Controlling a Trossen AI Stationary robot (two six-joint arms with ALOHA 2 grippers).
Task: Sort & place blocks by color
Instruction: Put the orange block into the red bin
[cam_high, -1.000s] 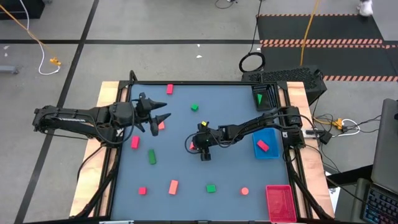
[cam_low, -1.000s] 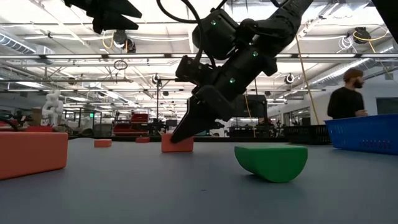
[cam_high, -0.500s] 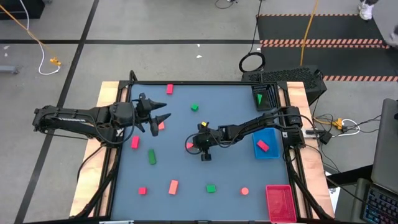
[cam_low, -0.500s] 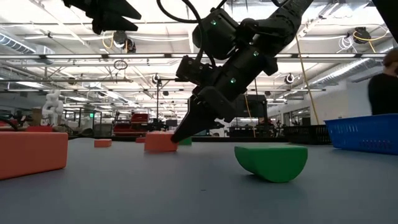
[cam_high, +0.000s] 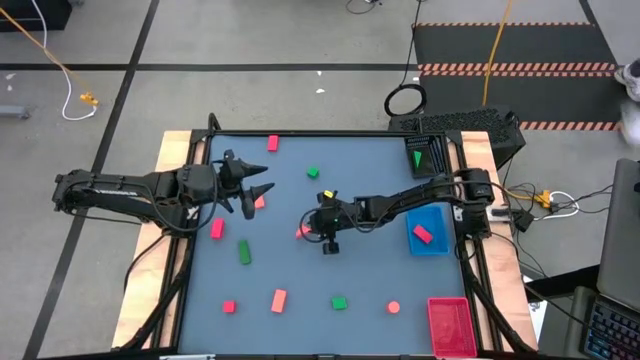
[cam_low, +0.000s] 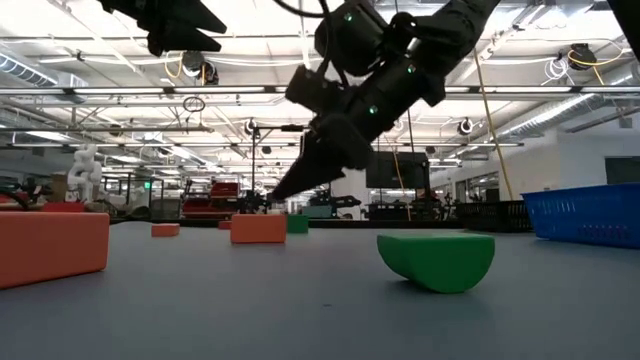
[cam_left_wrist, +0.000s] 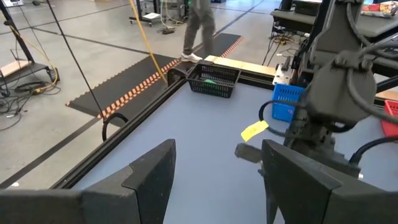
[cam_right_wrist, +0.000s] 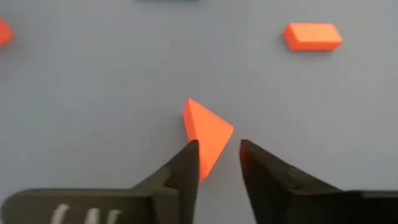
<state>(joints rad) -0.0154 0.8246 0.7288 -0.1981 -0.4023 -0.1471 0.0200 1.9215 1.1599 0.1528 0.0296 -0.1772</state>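
A salmon wedge block (cam_right_wrist: 205, 130) lies on the grey table near its middle (cam_high: 302, 232) and rests flat on the tabletop (cam_low: 258, 228). My right gripper (cam_right_wrist: 217, 163) hangs just above it, open by a narrow gap and slanting down from the table's right. Its tips (cam_low: 276, 194) are clear of the block. My left gripper (cam_high: 262, 190) waits raised over the table's left part, open and with nothing in it (cam_left_wrist: 217, 180). Other red, salmon and green blocks lie scattered about.
On the right stand a blue tray (cam_high: 436, 218) holding a red block (cam_high: 422, 235), a red tray (cam_high: 449, 325) and a black basket (cam_high: 428, 160). Loose blocks include green (cam_high: 313, 172), (cam_high: 245, 252), (cam_high: 339, 302), red (cam_high: 273, 144), (cam_high: 217, 229) and a salmon bar (cam_high: 278, 299). A green half-round (cam_low: 437, 260) lies near the low camera.
My right gripper stood with its tips down on the wedge block and has since risen clear of it. The block has slid a little toward the table's left and stays on the tabletop. A person beyond the table has walked out of the low view.
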